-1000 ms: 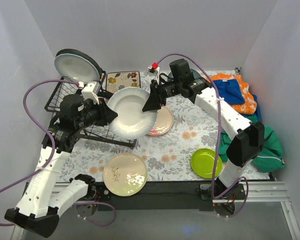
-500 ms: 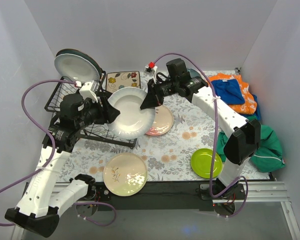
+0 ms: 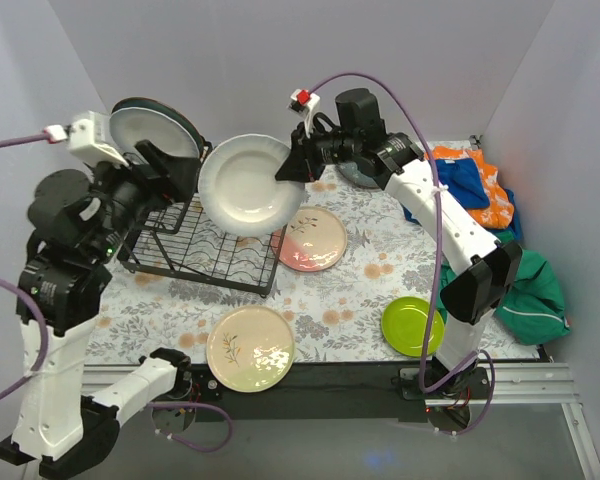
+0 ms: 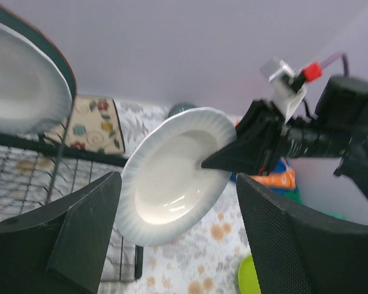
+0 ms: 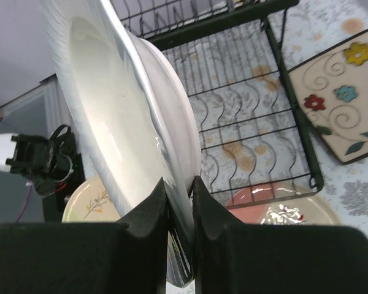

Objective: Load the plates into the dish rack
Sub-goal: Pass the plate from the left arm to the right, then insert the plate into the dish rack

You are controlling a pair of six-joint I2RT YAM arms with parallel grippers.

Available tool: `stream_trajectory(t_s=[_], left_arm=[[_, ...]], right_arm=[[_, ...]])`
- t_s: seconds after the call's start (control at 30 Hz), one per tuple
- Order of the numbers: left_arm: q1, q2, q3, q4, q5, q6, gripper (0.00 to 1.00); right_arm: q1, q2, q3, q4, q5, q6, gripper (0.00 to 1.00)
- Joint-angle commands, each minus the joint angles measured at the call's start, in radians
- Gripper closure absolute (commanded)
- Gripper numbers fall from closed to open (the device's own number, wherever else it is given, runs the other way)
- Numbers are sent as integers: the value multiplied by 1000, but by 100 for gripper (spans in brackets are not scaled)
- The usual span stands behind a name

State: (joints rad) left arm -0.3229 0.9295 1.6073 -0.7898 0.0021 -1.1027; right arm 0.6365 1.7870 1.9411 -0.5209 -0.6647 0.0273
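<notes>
7 plates [image 3: 242,188], 1 dish rack [image 3: 205,255]

Twin arms wear white shells, left arm [image 3: 55,370] and right arm [image 3: 450,225] alike, with bulky black joints [image 3: 490,285] and black wedge-shaped fingers [image 4: 86,233]. A purple cable [image 3: 380,85] trails from each wrist; a small white block [image 4: 285,82] with a red cap [image 3: 301,97] tops the right one.

A robot test booth set up like a kitchen corner: plain pale panels [image 3: 280,60] wall in a bench [image 3: 330,374] spread with floral cloth [image 3: 370,275], two cabled robot arms [image 3: 450,225] bolted along a metal rail [image 3: 540,378], plus plates [image 3: 412,326], a wire dish rack [image 3: 205,255] and crumpled towels [image 3: 470,185].
</notes>
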Motion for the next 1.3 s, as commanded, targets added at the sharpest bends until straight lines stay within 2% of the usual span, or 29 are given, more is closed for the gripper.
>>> stream_trajectory(t_s=[0.0,0.1,0.17,0.33,0.7,0.87,1.0,1.27], left_arm=[[-1,60,283,-127,-212,55,25],[-1,94,408,-137,-248,82,24],[-1,106,434,-114,-245,84,24],[-2,108,465,-52,-228,101,24],[-1,74,464,30,-238,147,23],[-1,39,413,69,-232,142,23],[-1,34,401,69,-229,153,23],[-2,38,419,54,-238,178,21]], right_arm=[[37,47,220,136,114,31,99],[87,112,347,144,180,42,99],[127,136,412,166,246,51,99],[212,181,450,292,356,45,99],[322,284,524,573,572,20,99],[362,333,532,699,639,-7,99],[374,405,565,856,714,-56,99],[385,483,575,1022,780,-125,99]])
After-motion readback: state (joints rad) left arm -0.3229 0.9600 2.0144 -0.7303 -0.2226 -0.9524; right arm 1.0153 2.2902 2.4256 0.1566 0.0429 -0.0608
